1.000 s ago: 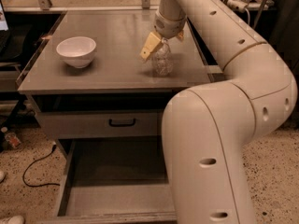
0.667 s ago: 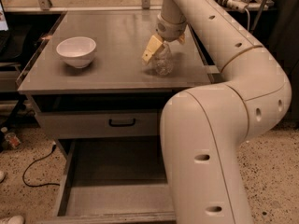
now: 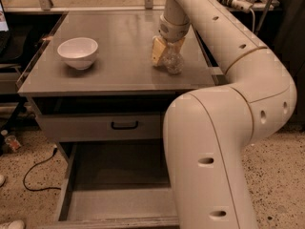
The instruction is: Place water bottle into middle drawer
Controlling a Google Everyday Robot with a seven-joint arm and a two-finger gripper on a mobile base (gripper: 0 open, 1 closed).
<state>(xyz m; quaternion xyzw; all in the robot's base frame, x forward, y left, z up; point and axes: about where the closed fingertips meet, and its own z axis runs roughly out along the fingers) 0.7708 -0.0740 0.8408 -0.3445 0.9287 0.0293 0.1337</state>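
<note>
Bottle axis: the water bottle [image 3: 173,62] stands roughly upright, its long axis running from the cabinet top up into the gripper; its upper end is hidden, so the cap cannot be made out
Bottle place: directly beneath the gripper, its lower end on the cabinet top [image 3: 119,61], not in the drawer
Bottle material: clear, colourless plastic with a ribbed, crinkly body that catches small glints
Gripper: the gripper [image 3: 167,49] comes down from above and is closing around the bottle's upper part, with one tan finger pad [image 3: 157,51] pressed to the bottle's side
Arm pose: the arm [image 3: 238,51] reaches away from the camera over the cabinet, bends at a rounded elbow and drops to the wrist above the bottle; a thick cream link fills the foreground, covering the right part of the cabinet front
Arm surface: smooth cream shell, round in section, with small dark holes
Cabinet top: flat, matte grey, lying just below the gripper
White bowl: the white bowl [image 3: 78,52] is round and glossy, upright on the same top, well off to the side of the gripper and apart from the bottle
Upper drawer front: the grey drawer front [image 3: 86,127] with a small black handle [image 3: 125,125] sits below the gripper and nearer the camera
Middle drawer: the middle drawer [image 3: 114,202] is pulled open far below the gripper, showing a flat plain grey floor and low grey side walls
</note>
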